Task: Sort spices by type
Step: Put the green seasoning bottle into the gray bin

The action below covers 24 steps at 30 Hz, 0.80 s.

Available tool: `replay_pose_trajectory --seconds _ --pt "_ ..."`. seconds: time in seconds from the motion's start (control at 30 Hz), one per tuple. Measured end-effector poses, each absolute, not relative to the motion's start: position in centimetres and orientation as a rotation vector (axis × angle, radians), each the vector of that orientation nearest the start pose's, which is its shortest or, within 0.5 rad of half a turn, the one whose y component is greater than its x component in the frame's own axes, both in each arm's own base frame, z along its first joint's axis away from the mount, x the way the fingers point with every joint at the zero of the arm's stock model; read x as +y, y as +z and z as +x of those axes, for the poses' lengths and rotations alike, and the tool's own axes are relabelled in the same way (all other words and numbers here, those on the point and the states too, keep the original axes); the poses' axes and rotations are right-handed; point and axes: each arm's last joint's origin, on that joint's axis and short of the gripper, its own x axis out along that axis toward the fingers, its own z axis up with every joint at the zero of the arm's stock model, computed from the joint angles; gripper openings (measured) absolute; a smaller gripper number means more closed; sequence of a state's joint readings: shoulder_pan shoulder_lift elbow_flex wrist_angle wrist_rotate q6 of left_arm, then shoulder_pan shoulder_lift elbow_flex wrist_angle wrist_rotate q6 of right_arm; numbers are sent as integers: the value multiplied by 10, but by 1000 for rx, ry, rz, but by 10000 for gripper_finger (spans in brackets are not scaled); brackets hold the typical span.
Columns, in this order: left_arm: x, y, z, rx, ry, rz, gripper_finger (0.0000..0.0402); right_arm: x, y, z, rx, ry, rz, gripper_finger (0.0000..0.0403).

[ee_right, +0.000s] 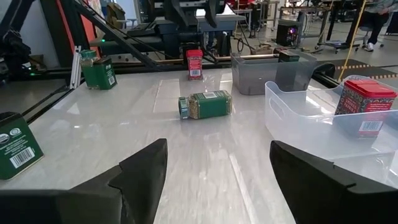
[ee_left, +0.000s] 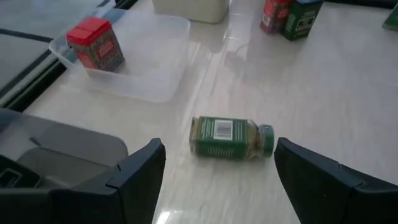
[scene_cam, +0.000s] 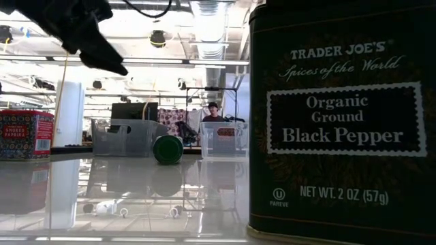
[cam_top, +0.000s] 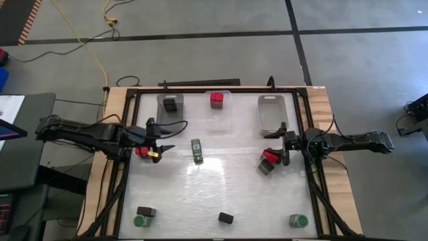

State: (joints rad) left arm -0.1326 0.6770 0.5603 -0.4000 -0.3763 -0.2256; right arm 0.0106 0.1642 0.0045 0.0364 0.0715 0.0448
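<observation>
Pepper tin on glossy table

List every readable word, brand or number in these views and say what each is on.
On the black pepper tin:
"TRADER JOE'S"
"Spices of the World"
"Organic Ground Black Pepper"
"NET WT. 2 OZ (57g)"
"PAREVE", under a circled U

On the red tin:
"SMOKED PAPRIKA", small, barely legible

Labels on the lying green jar and the binned red tin: too small to read.

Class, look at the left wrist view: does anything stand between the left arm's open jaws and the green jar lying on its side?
Nothing visible does. The green jar lies on bare tabletop ahead of the left gripper, whose jaws stand open. The clear bin holding a red box sits off to one side, beyond the jar.
</observation>
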Motion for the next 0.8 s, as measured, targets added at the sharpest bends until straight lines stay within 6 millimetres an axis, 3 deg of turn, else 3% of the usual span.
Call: replay_pose_trajectory --seconds 0.23,0.8 --pt "-8 238 145 502 306 -106 290 -1 155 107 119 -64 40 312" --pt "-8 238 145 488 321 -168 290 -3 157 107 99 -97 182 312"
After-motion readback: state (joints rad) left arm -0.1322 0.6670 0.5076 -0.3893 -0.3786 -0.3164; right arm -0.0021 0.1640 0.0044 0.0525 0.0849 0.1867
